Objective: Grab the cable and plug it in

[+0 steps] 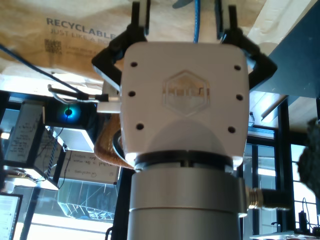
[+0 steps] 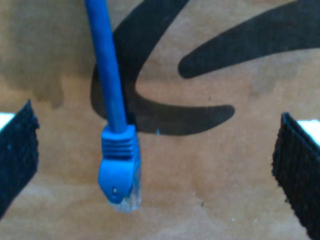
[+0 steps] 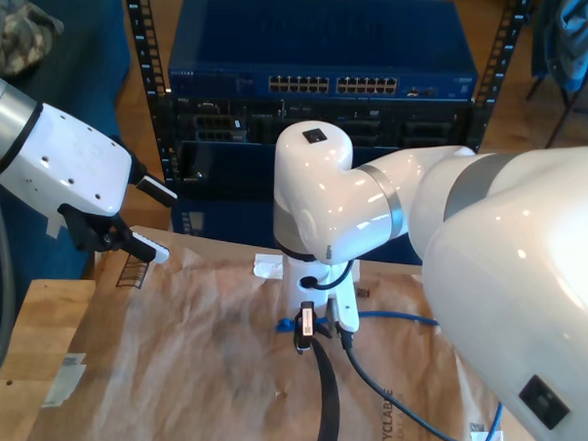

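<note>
The exterior view looks down from behind one white arm (image 3: pixel 372 214) across the brown paper (image 3: pixel 200 363) on the counter toward the rack of blue network gear (image 3: pixel 321 56). The first wrist view sits behind its own white pincer body (image 1: pixel 185 95), facing along it at the paper's printed "RECYCLABLE" lettering (image 1: pixel 80 27). The second wrist view hangs very close over the paper, facing straight at it. All three share the paper and the blue cable (image 2: pixel 112 100).
</note>
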You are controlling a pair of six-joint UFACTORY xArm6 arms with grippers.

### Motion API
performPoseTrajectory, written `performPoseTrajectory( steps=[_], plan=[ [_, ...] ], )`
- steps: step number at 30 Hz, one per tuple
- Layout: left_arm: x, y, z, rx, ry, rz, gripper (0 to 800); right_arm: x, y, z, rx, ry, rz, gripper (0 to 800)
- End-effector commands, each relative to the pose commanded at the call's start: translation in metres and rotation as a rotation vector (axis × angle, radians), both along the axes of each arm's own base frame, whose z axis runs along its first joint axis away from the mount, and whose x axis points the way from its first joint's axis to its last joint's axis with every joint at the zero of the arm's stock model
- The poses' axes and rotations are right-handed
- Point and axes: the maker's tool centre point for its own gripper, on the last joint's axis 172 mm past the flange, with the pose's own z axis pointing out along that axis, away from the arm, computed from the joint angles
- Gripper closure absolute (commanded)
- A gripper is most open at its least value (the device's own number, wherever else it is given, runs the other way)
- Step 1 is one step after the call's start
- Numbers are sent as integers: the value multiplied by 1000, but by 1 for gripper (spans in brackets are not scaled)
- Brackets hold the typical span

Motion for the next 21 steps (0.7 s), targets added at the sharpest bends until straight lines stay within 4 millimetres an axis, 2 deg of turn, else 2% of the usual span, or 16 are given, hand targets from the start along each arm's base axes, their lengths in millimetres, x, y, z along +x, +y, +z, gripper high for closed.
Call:
performPoseTrajectory(
  steps=[10,13,15,21],
  plan=[
    [0,0,0,0,0,0,2,8,4,-16,3,-16,3,144],
    [0,0,0,0,-1,-1,2,7,3,-17,0,-14,2,209],
    [0,0,0,0,0,0,2,8,3,-19,0,-16,0,307],
    [0,0,0,0,0,0,2,12,2,-19,-3,-33,6,442]
  ],
)
